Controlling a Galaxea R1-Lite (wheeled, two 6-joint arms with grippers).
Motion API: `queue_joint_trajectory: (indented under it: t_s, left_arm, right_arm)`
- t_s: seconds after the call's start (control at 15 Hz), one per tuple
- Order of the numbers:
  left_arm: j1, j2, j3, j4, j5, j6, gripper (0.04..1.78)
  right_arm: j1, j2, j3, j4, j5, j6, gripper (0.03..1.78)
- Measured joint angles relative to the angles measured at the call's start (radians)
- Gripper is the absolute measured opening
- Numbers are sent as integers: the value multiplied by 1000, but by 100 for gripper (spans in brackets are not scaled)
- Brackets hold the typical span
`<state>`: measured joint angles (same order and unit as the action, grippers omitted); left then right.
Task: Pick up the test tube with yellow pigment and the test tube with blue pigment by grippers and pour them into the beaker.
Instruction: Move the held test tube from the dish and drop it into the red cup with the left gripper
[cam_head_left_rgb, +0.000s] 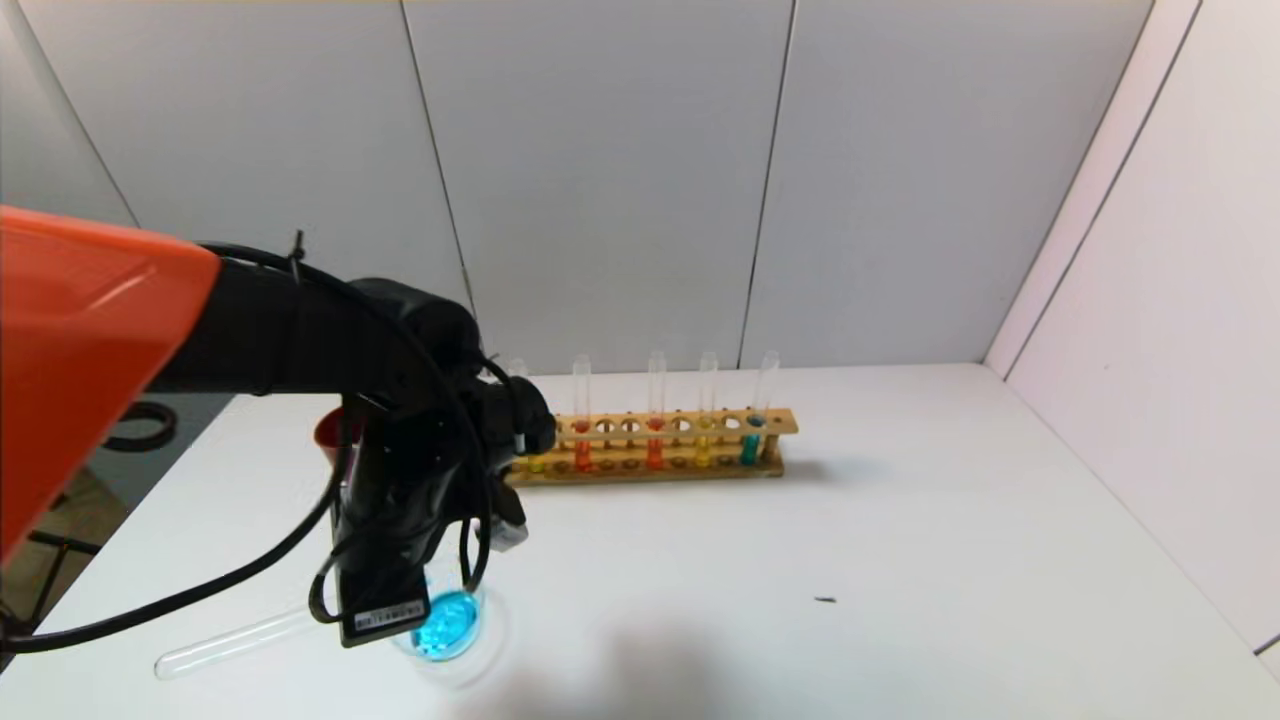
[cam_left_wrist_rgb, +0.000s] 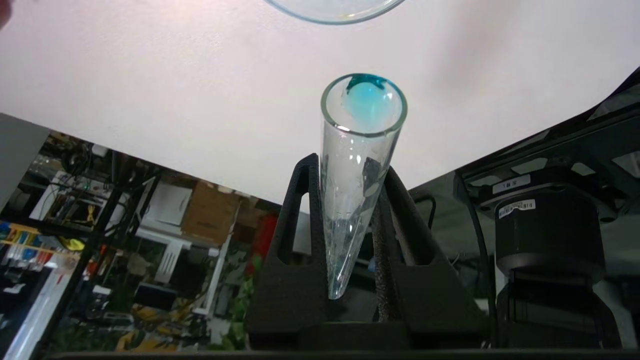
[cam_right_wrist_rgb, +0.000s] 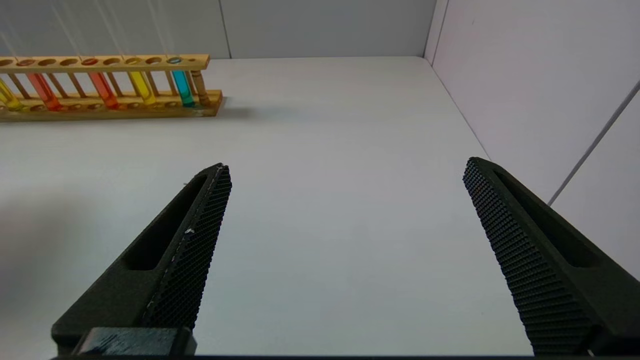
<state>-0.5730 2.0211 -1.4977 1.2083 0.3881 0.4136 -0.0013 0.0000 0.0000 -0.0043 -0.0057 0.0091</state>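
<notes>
My left gripper (cam_head_left_rgb: 400, 560) (cam_left_wrist_rgb: 350, 165) is shut on the test tube with blue pigment (cam_head_left_rgb: 230, 640) (cam_left_wrist_rgb: 357, 165), held nearly level. Its round end sticks out toward the table's near left edge. Its mouth is by the beaker (cam_head_left_rgb: 470, 655) (cam_left_wrist_rgb: 335, 12). The tube is almost empty, with a blue drop at its lip, and cyan-blue liquid lies in the beaker. The test tube with yellow pigment (cam_head_left_rgb: 537, 462) (cam_right_wrist_rgb: 9, 99) stands at the left end of the wooden rack (cam_head_left_rgb: 680, 470) (cam_right_wrist_rgb: 110, 107), partly behind my left hand. My right gripper (cam_right_wrist_rgb: 346, 165) hangs open over bare table, outside the head view.
The rack also holds orange-red, golden-yellow and dark teal tubes (cam_head_left_rgb: 750, 445). A dark red cup (cam_head_left_rgb: 328, 435) stands behind my left arm. White walls close the table's back and right sides. A small dark speck (cam_head_left_rgb: 825, 600) lies on the table at the right.
</notes>
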Motion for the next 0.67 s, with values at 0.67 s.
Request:
queue_joint_trajectory:
  t_s: [0.67]
  left_arm:
    - [132, -264, -14, -234, -42, -127, 31]
  right_arm:
    - [0, 0, 0, 0, 0, 0, 170]
